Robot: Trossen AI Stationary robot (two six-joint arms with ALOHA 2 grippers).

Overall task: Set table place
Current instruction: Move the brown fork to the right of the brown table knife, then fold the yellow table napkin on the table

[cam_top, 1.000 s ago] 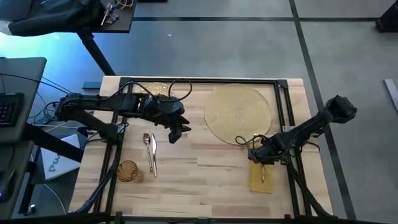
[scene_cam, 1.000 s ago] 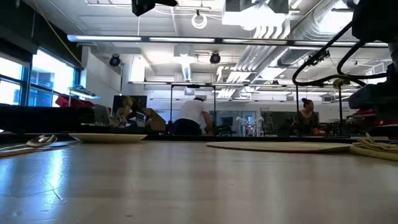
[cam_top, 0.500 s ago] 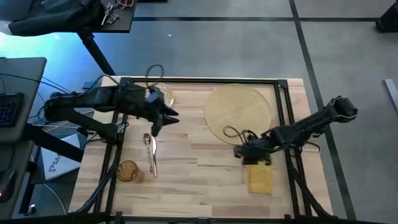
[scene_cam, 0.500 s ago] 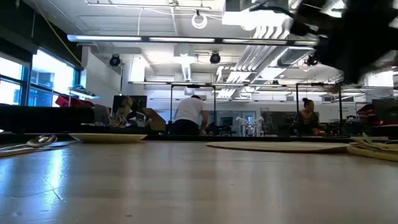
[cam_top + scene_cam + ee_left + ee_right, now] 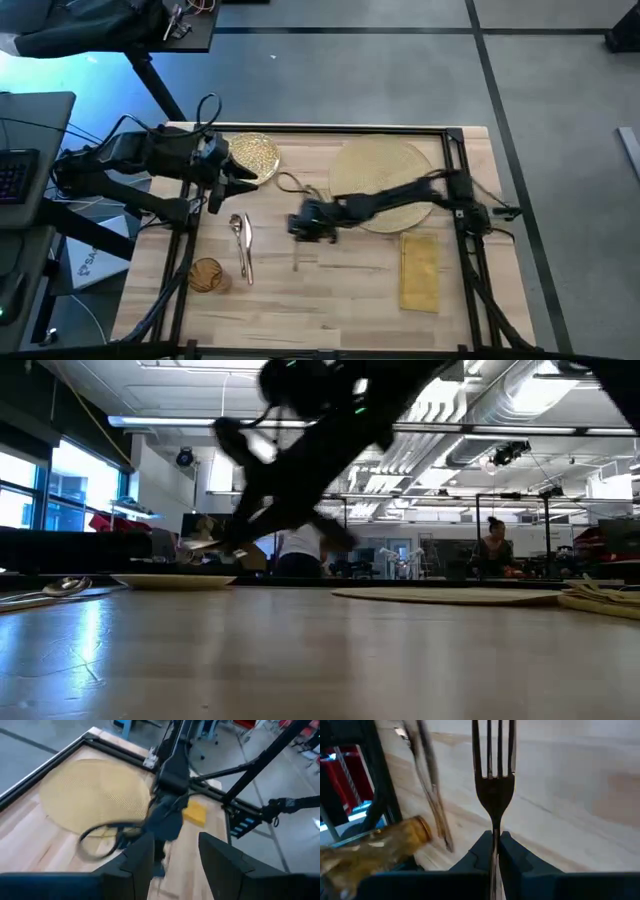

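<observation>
Barely started: my right tool (image 5: 303,226) was clamped on the fork (image 5: 493,775), my left tool (image 5: 172,857) spread wide; plate (image 5: 249,157) not yet on the mat (image 5: 385,165).

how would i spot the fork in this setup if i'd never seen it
Start at the round straw mat at the back right of the table. The right gripper reaches from it toward mid-table, clamped on the fork. It is the only pronged piece and the only held one; the other cutlery lies flat by the amber tumbler.
</observation>
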